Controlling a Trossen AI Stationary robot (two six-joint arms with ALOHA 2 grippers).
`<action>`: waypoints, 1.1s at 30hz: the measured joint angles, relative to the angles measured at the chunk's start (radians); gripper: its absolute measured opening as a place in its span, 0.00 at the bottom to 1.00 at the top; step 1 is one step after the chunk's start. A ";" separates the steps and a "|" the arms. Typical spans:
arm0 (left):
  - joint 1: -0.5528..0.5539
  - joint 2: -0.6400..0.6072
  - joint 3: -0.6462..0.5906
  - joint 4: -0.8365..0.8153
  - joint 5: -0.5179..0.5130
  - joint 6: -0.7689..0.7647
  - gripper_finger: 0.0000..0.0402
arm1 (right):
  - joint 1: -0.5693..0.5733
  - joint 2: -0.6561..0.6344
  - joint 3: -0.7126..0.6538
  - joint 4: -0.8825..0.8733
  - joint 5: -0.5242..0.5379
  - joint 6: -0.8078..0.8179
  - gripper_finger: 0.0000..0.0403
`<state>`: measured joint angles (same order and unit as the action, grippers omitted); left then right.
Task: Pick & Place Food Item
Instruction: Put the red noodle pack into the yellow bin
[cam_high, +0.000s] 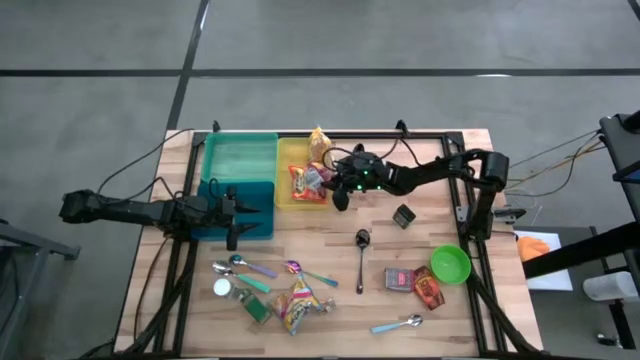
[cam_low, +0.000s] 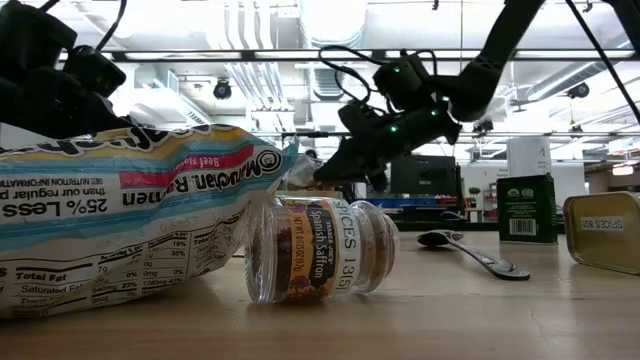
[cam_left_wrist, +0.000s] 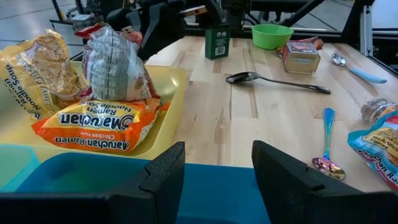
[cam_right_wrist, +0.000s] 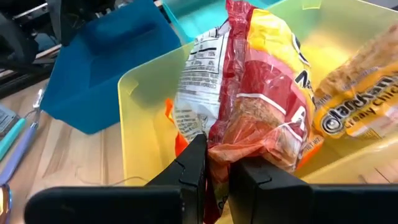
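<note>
A red and white ramen pack (cam_right_wrist: 249, 93) stands upright in the yellow bin (cam_high: 285, 160) at the table's far middle, with my right gripper (cam_right_wrist: 216, 165) shut on it. In the same bin an orange chicken ramen pack (cam_left_wrist: 99, 127) lies flat and a yellow pack (cam_right_wrist: 354, 99) leans at the far end. My left gripper (cam_left_wrist: 217, 180) waits open over the blue bin (cam_high: 245, 205), left of the yellow bin, with nothing between its fingers. My right gripper pinches the red ramen pack's crimped end edge (cam_right_wrist: 219, 144) between its two fingers. The fingers come from the table's right side, slanting down. The pack stands upright inside the yellow bin, its lower end (cam_left_wrist: 118, 93) on the orange pack.
A teal bin (cam_high: 240, 155) stands behind the blue one. On the table lie a black spoon (cam_high: 362, 240), a dark small box (cam_high: 404, 215), a green bowl (cam_high: 450, 264), tins (cam_high: 400, 280), a spice jar (cam_low: 320, 262), another ramen pack (cam_high: 297, 308) and several spoons.
</note>
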<state>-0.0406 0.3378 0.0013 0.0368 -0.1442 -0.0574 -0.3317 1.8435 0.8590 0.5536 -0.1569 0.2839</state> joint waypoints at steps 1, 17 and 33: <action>0.000 0.000 0.000 0.000 0.000 0.000 0.47 | 0.000 0.000 0.010 -0.014 0.000 -0.003 0.09; -0.001 0.000 0.000 0.000 0.000 0.000 0.47 | 0.000 0.005 0.193 -0.321 0.003 0.000 0.10; -0.001 0.000 0.000 0.000 0.000 0.000 0.47 | 0.000 0.036 0.216 -0.312 0.003 -0.033 0.54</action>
<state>-0.0414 0.3378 0.0013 0.0369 -0.1440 -0.0574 -0.3321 1.8797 1.0753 0.2417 -0.1543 0.2512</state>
